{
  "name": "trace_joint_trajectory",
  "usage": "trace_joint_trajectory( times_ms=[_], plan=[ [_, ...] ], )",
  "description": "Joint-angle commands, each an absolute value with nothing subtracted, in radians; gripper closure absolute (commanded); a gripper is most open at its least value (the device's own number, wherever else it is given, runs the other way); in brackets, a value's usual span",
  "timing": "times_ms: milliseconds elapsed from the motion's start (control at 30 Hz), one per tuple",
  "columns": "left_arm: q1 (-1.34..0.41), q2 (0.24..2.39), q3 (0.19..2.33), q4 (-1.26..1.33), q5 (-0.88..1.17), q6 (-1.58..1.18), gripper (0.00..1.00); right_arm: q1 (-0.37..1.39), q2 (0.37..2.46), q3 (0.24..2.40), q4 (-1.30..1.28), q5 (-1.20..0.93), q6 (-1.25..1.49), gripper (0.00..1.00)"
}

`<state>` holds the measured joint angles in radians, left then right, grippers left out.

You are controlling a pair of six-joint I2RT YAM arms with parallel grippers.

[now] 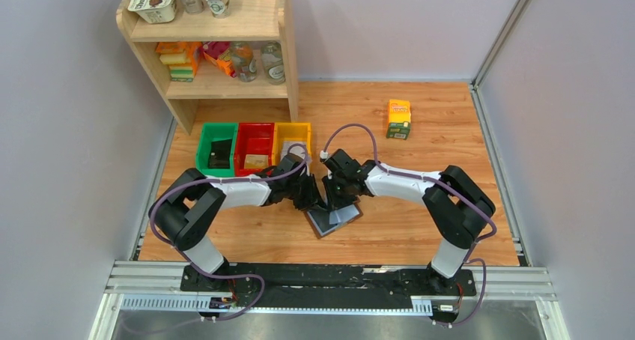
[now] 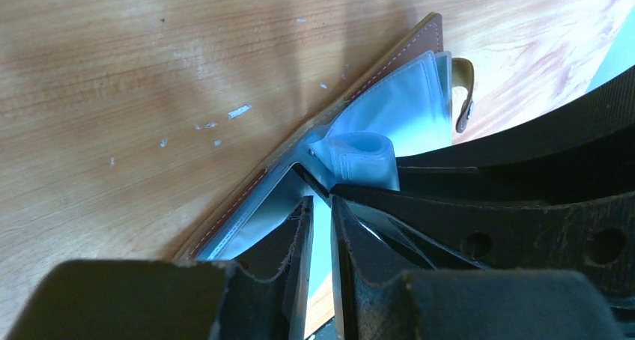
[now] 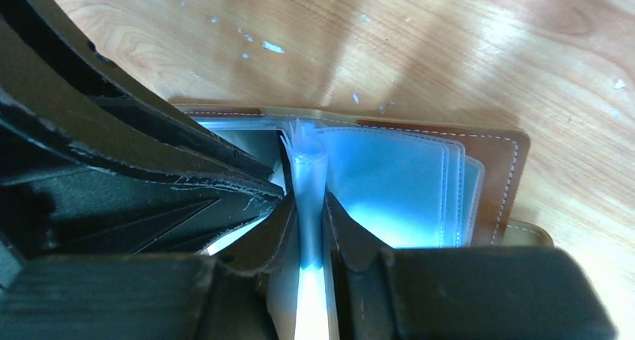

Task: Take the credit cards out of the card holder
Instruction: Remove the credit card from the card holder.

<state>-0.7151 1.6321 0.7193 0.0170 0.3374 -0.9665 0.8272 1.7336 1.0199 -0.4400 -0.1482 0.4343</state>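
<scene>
Apparently no card is out yet: the holder (image 1: 335,219) lies open on the table (image 1: 419,228) between the arms, the right gripper (image 3: 308,205) pinching one clear sleeve (image 3: 307,164) upright, the left gripper (image 2: 320,213) nearly closed beside it, on what I cannot tell.

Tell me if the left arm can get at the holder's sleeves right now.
Probably yes: the holder lies open and the left gripper is down at its sleeves. The right gripper, pinching one sleeve, crowds but doesn't block.
</scene>
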Motion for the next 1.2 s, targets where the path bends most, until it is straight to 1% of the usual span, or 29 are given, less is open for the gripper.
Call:
trace_joint_trajectory(
  times_ms=[0, 200, 400, 533, 633, 800, 933, 1067, 1167],
  plan=[
    [-0.727, 1.666, 0.73, -0.052, 0.321, -0.974, 0.77, 0.828, 1.724, 1.071, -0.474, -0.023, 0.436, 0.79],
    [-0.73, 1.721, 0.746, -0.098, 0.316, -0.942, 0.79, 0.828, 1.713, 1.129, -0.557, 0.222, 0.43, 0.69],
    [-0.73, 1.723, 0.759, -0.115, 0.31, -0.924, 0.79, 0.828, 1.684, 1.16, -0.638, 0.464, 0.403, 0.63],
    [-0.729, 1.71, 0.768, -0.115, 0.307, -0.908, 0.79, 0.827, 1.657, 1.163, -0.693, 0.549, 0.388, 0.61],
    [-0.73, 1.7, 0.785, -0.124, 0.285, -0.884, 0.79, 0.825, 1.599, 1.148, -0.695, 0.528, 0.388, 0.59],
    [-0.73, 1.704, 0.847, -0.152, 0.278, -0.864, 0.77, 0.827, 1.425, 1.049, -0.546, 0.329, 0.35, 0.53],
    [-0.732, 1.701, 0.917, -0.189, 0.273, -0.845, 0.75, 0.824, 1.318, 0.985, -0.493, 0.276, 0.356, 0.5],
    [-0.741, 1.755, 1.012, -0.236, 0.276, -0.813, 0.75, 0.804, 1.25, 0.91, -0.427, 0.186, 0.364, 0.5],
    [-0.753, 1.818, 1.08, -0.261, 0.278, -0.798, 0.75, 0.782, 1.217, 0.861, -0.381, 0.1, 0.377, 0.52]
  ],
)
